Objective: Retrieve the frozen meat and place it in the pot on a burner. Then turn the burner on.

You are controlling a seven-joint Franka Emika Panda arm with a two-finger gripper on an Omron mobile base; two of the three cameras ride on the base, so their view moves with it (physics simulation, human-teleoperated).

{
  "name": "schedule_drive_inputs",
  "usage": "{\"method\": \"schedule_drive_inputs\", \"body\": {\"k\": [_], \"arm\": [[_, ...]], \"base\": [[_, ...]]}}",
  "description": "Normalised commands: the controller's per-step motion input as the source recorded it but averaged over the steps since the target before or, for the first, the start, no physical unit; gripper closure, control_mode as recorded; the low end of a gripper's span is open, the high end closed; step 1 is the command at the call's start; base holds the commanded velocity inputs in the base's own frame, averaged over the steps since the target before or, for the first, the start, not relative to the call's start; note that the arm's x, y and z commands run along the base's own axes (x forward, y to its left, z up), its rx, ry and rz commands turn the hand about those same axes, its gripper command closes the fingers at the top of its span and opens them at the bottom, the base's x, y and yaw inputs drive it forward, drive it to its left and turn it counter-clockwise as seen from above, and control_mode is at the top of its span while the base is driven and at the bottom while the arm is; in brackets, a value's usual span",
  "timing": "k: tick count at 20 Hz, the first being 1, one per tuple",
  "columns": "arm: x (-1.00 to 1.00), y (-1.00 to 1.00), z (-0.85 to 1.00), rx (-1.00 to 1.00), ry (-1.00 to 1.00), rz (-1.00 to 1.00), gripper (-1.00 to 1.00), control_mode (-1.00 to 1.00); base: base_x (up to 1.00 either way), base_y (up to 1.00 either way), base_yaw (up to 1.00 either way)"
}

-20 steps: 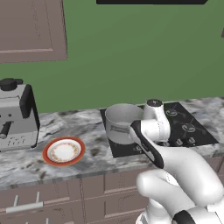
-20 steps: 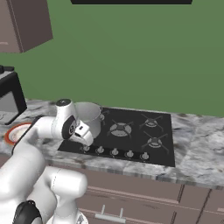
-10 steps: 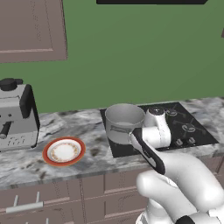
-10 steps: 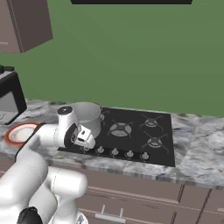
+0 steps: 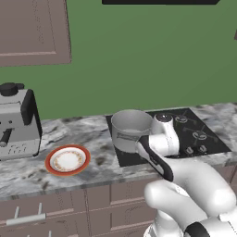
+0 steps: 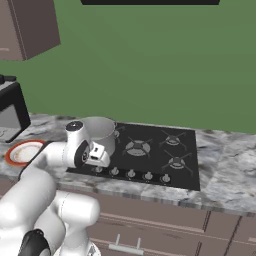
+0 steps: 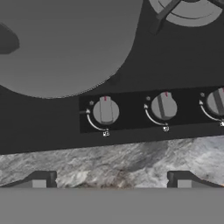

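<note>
**Tool low over the hob knobs, pot just beyond it**

The tool (image 7: 111,180) hangs over the front edge of the black hob (image 6: 150,155), its two small dark tips wide apart at the bottom of the hand view with only marbled table (image 7: 122,162) between them; it has hold of nothing. Just past the tips runs the row of round grey knobs, and the leftmost knob (image 7: 105,111) lies nearly straight ahead of the tool, close but not touched.

The pot (image 5: 132,129) stands on the hob's near-left burner, just behind that knob row and beside the robot's wrist. In the hand view its grey wall (image 7: 65,43) spreads across the upper left. It is a wide cylinder of brushed metal with straight walls. Whether the meat lies inside it cannot be told from these angles.

The hob is flat glossy black glass with dark grates. The table is grey-white veined stone. On it to the left sit a round orange-rimmed plate (image 5: 67,160) and a boxy silver-and-black coffee machine (image 5: 17,122), both well apart from the pot
</note>
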Motion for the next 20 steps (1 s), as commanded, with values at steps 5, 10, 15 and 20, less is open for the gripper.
{"method": "schedule_drive_inputs", "body": {"k": [5, 10, 15, 20], "arm": [[0.22, 0.0, -0.2, 0.0, 0.0, 0.0, -1.0, -1.0], [0.24, 0.0, -0.29, 0.0, 0.0, 0.0, -1.0, -1.0], [0.13, 0.0, -0.36, 0.0, 0.0, -0.01, -1.0, -1.0], [0.02, 0.0, -0.41, 0.0, 0.0, 0.0, -1.0, -1.0]], "base": [[0.0, 0.0, 0.0], [0.0, 0.0, 0.0], [0.0, 0.0, 0.0], [0.0, 0.0, 0.0]]}}
